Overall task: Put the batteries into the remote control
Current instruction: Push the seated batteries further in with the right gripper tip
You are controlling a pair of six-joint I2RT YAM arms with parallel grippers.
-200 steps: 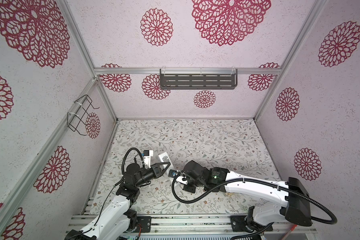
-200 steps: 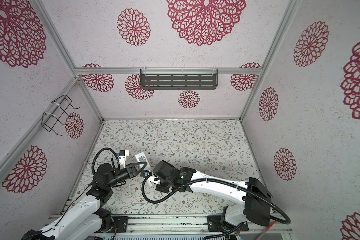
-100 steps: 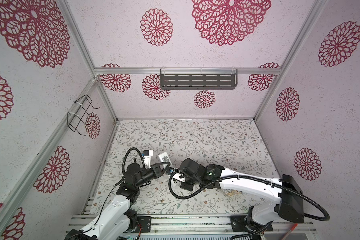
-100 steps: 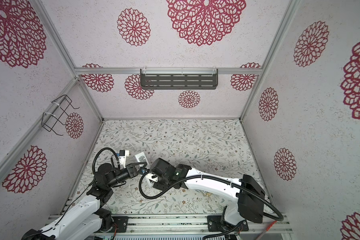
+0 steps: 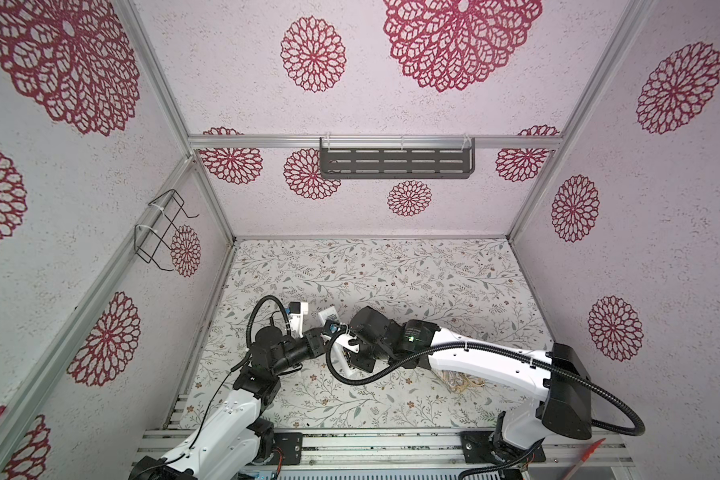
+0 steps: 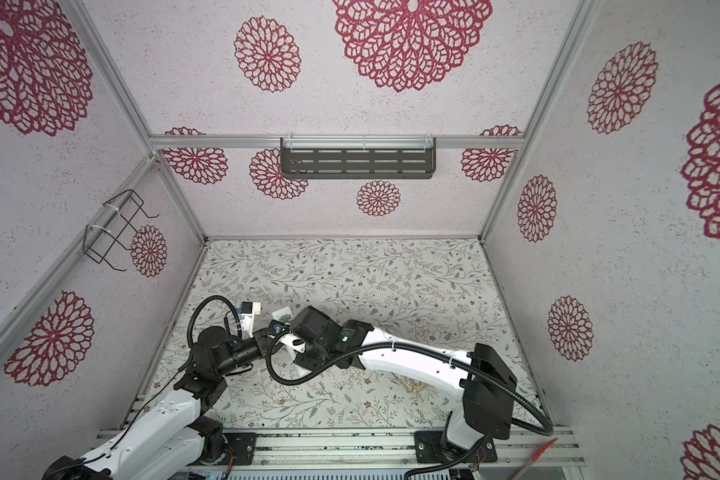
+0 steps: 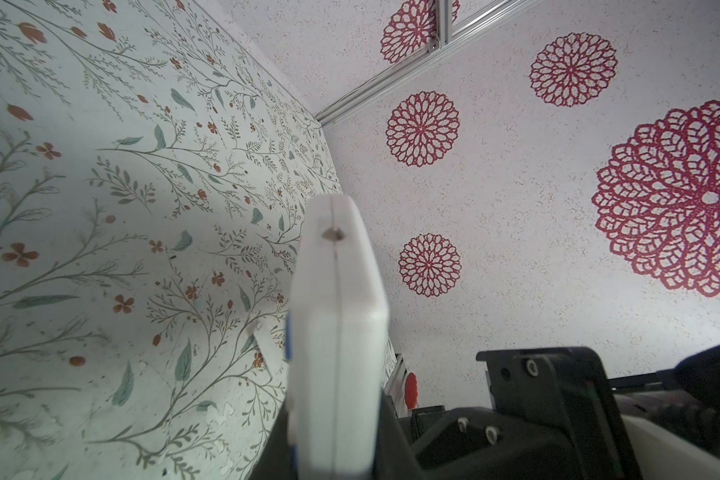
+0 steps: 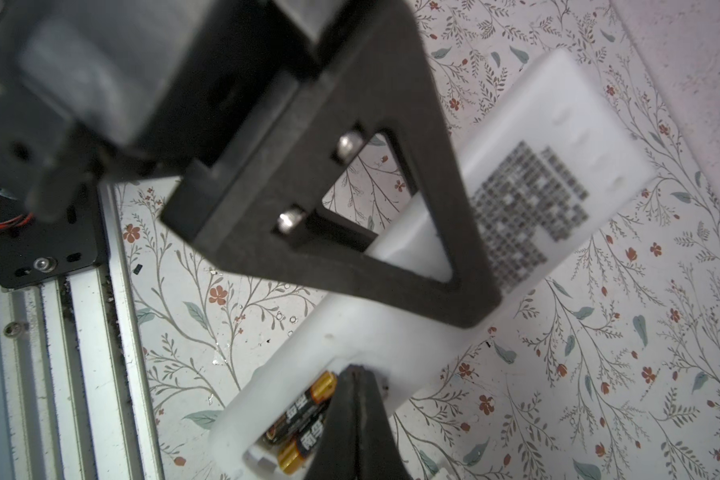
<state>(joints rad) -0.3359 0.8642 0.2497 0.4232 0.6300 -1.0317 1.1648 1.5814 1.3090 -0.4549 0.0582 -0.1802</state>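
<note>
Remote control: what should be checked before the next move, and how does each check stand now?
1. Grip: left gripper shut on the remote control: ok.
2. Both batteries lie in the compartment: ok.
3. Their gold ends point opposite ways: ok.
4. Fully seated: cannot tell; the shut right gripper covers part of them.
5. Compartment closed: not ok, it stands open.

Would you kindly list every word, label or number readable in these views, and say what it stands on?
Nothing can be read outright.
White characters on the batteries: too blurred to read.
The code sticker on the remote control: blurred pattern of squares, no legible letters.
Pale print on the right arm's black joint: too small to read.
</note>
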